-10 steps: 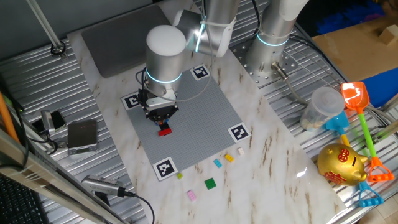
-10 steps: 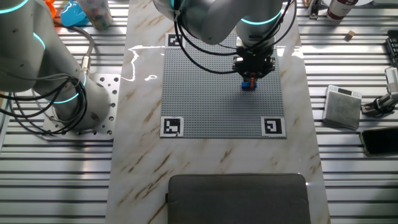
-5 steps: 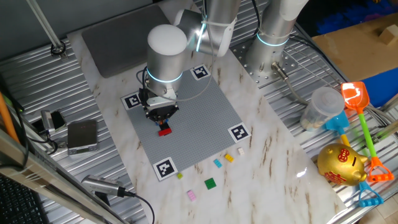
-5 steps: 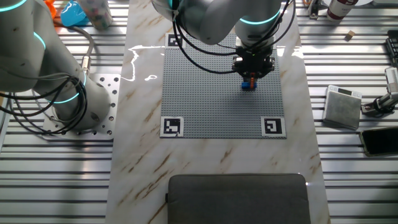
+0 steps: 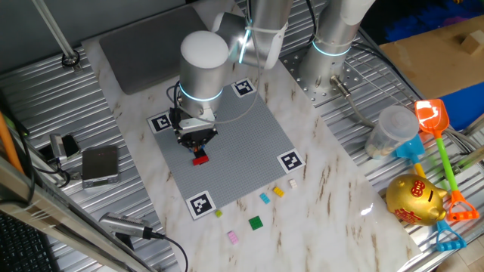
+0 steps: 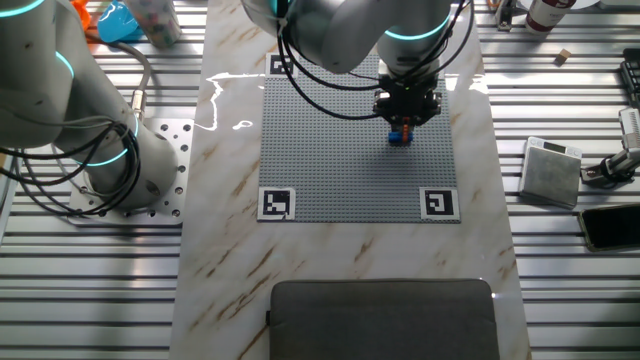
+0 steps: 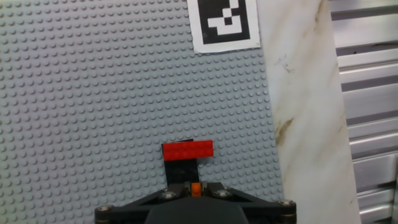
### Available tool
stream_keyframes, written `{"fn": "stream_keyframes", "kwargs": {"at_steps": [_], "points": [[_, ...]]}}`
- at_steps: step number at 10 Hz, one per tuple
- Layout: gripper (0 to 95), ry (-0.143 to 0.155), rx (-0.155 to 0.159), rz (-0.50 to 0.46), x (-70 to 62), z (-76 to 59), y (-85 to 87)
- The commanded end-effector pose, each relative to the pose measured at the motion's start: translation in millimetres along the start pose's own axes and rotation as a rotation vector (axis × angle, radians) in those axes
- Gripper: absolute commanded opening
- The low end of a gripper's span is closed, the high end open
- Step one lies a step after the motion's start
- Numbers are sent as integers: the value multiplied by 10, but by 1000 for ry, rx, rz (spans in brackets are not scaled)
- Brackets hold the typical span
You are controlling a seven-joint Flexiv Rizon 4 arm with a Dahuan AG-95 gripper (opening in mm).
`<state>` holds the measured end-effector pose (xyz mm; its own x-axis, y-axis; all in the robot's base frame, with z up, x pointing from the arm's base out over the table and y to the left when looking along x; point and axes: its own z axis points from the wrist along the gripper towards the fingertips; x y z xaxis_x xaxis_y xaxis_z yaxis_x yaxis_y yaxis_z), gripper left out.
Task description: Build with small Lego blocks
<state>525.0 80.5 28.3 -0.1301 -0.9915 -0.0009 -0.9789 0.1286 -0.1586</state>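
Hovering gripper [image 7: 193, 194] over red brick [image 7: 187, 150] on baseplate [image 7: 93, 93] — jaws pinching orange brick [image 7: 195, 186]; misaligned studs risking failed seating — brick popping loose.

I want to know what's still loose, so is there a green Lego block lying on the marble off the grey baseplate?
Yes, a green block lies on the marble table just beyond the edge of the grey baseplate.
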Motion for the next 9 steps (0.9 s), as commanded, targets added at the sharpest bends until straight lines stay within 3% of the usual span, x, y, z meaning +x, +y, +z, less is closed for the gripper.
{"fn": "stream_keyframes", "kwargs": {"at_steps": [1,2,6,8,9], "points": [[190,1,7,-2,-1,6,-6],[380,0,9,-3,-1,12,-6],[380,-5,6,5,-1,-16,-8],[380,-4,2,16,-1,-90,-13],[380,-2,-3,28,-2,-205,-15]]}}
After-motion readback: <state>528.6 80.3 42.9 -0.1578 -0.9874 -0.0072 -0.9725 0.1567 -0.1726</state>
